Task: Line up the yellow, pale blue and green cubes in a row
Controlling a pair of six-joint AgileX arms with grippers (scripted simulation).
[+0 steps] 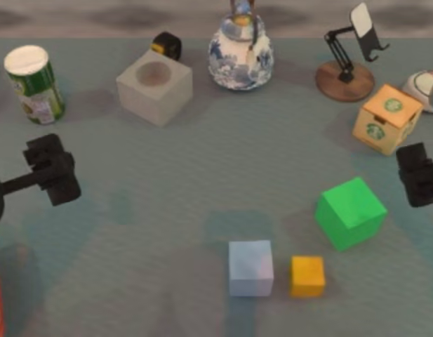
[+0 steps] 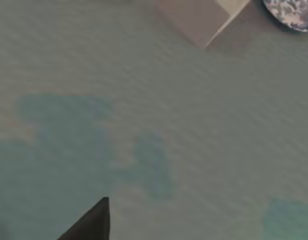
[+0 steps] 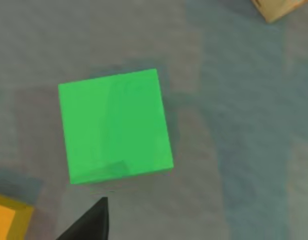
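My right gripper (image 1: 417, 175) hangs at the table's 3 o'clock edge, my left gripper (image 1: 53, 170) at 9 o'clock; I cannot tell how wide either stands. At 8 o'clock from the right gripper sits the large bright green matte cube (image 1: 351, 213), tilted out of line. Toward 6 o'clock, the small orange-yellow cube (image 1: 307, 276) sits just beside the pale whitish-blue cube (image 1: 250, 267), apart.

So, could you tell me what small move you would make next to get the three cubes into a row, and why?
Probably lower the right gripper onto the green cube. The pale blue cube and yellow cube already sit side by side, while the green one lies apart, farther back and turned askew. The right arm hovers nearest it; the left gripper is parked far left.
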